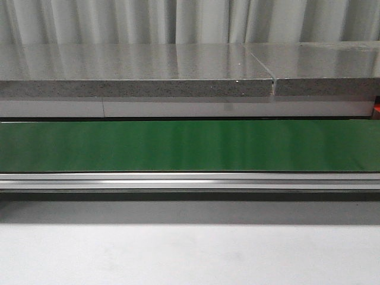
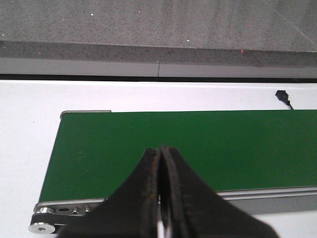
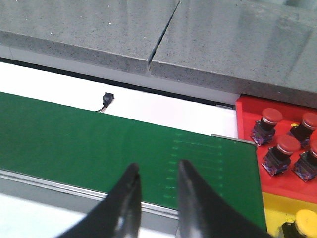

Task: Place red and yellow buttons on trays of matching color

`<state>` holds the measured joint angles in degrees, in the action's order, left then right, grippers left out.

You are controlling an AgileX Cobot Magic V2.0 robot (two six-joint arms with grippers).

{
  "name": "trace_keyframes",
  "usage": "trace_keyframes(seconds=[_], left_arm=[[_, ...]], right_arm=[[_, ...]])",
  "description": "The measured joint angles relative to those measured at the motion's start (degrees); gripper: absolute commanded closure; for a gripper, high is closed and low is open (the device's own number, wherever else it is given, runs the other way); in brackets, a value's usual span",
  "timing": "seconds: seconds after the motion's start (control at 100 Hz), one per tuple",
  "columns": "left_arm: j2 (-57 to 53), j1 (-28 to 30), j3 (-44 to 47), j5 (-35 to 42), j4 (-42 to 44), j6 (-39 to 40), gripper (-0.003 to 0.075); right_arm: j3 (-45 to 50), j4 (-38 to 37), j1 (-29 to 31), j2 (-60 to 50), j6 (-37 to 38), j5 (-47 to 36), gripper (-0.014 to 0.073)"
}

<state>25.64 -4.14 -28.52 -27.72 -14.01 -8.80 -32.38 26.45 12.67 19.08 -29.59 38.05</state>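
Observation:
In the right wrist view a red tray (image 3: 247,119) holds several red buttons (image 3: 271,117), and a yellow tray (image 3: 272,208) beside it holds a yellow button (image 3: 304,220). My right gripper (image 3: 157,171) is open and empty over the near edge of the green conveyor belt (image 3: 99,139), a short way from the trays. My left gripper (image 2: 160,151) is shut and empty over the other end of the belt (image 2: 198,144). The belt (image 1: 190,145) carries no button in any view. Neither gripper shows in the front view.
A grey stone shelf (image 1: 178,71) runs behind the belt. A metal rail (image 1: 190,180) edges the belt's near side, with white table (image 1: 190,255) in front. A small black connector (image 3: 106,98) lies on the white surface behind the belt.

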Motion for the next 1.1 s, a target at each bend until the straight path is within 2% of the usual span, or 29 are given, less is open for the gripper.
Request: trace_keyframes(seconds=[0.04,0.87,1.1], left_arm=[[0.0,0.0,0.0,0.0,0.0,0.0,0.0739],[0.0,0.0,0.0,0.0,0.0,0.0,0.0739],[0.0,0.0,0.0,0.0,0.0,0.0,0.0739]], right_arm=[[0.0,0.0,0.0,-0.1,0.0,0.0,0.0668],[0.1,0.0,-0.8,-0.2,-0.1,0.4,0.0662],[2.7,0.0,-4.7,-0.7,0.0,-4.9,0.0662]])
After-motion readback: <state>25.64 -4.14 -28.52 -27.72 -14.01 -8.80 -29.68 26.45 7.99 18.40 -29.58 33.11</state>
